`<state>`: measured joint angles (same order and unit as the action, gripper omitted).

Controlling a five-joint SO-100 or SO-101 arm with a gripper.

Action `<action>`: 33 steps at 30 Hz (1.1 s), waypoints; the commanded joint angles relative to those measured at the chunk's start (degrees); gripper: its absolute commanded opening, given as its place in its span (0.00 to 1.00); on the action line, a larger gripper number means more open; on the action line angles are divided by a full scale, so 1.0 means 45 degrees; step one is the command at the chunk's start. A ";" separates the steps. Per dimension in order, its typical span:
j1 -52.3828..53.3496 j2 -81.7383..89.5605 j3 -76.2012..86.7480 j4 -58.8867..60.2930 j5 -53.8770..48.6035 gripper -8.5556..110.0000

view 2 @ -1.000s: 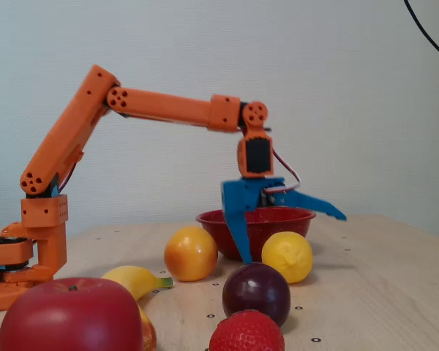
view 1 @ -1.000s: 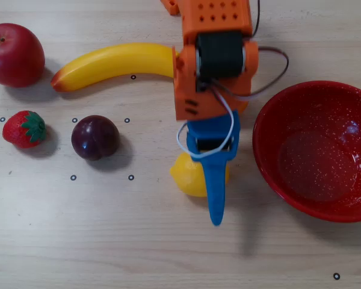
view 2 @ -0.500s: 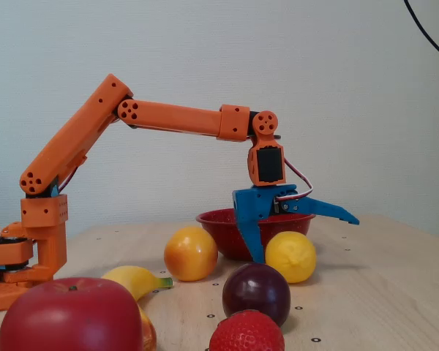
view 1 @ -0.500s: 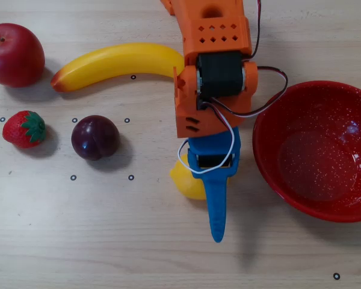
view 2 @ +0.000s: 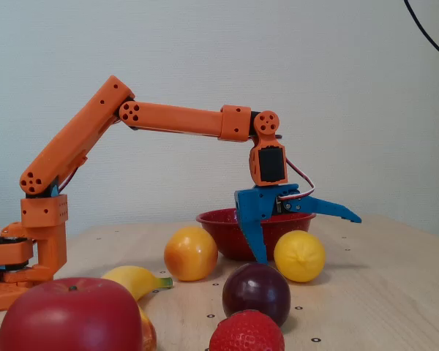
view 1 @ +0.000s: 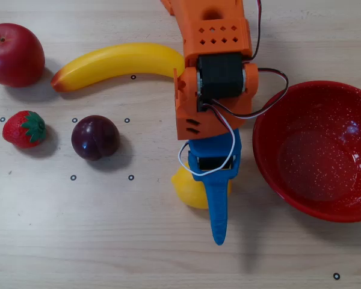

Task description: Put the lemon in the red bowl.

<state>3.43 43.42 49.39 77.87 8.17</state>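
Side and top views of the table (view 1: 108,253). The gripper (view 2: 296,238) hangs over the lemon (view 2: 299,256) with its blue fingers spread wide, one pointing down beside the fruit, the other raised outward. The lemon rests on the wood just beside the red bowl (view 1: 316,150). Banana (view 1: 117,63), apple (view 1: 13,54), plum (view 1: 95,137), strawberry (view 1: 25,128) and orange fruit (view 2: 190,253) lie nearby.
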 commanded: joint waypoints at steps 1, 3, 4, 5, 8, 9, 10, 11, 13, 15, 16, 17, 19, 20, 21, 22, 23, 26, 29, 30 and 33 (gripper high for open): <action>-0.0117 0.0508 -0.0820 0.0156 -0.0215 0.65; -0.0137 0.0508 -0.0820 0.0215 -0.0254 0.65; -0.0137 0.0508 -0.0820 0.0215 -0.0293 0.65; -0.0137 0.0508 -0.0820 0.0215 -0.0293 0.65; -0.0137 0.0508 -0.0840 0.0195 -0.0430 0.65; -0.0137 0.0508 -0.0859 0.0215 -0.0488 0.64; -0.0137 0.0508 -0.0898 0.0254 -0.0566 0.64; -0.0137 0.0508 -0.0938 0.0312 -0.0605 0.64; -0.0137 0.0527 -0.0996 0.0430 -0.0703 0.62; -0.0156 0.0527 -0.1074 0.0586 -0.0820 0.62; -0.0176 0.0527 -0.1113 0.0684 -0.0859 0.62; -0.0195 0.0527 -0.1133 0.0742 -0.0898 0.62; -0.0234 0.0547 -0.1133 0.0859 -0.0977 0.62; -0.0254 0.0547 -0.1133 0.0898 -0.1016 0.61; -0.0273 0.0547 -0.1133 0.0918 -0.1035 0.60; -0.0293 0.0547 -0.1133 0.0937 -0.1113 0.60; -0.0313 0.0566 -0.1133 0.0957 -0.1172 0.60; -0.0332 0.0586 -0.1133 0.1055 -0.1250 0.57; -0.0332 0.0625 -0.1094 0.1074 -0.1309 0.55; -0.0313 0.0645 -0.1094 0.1074 -0.1309 0.54; -0.0273 0.0684 -0.1074 0.1094 -0.1387 0.53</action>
<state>3.34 42.89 48.25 81.12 3.52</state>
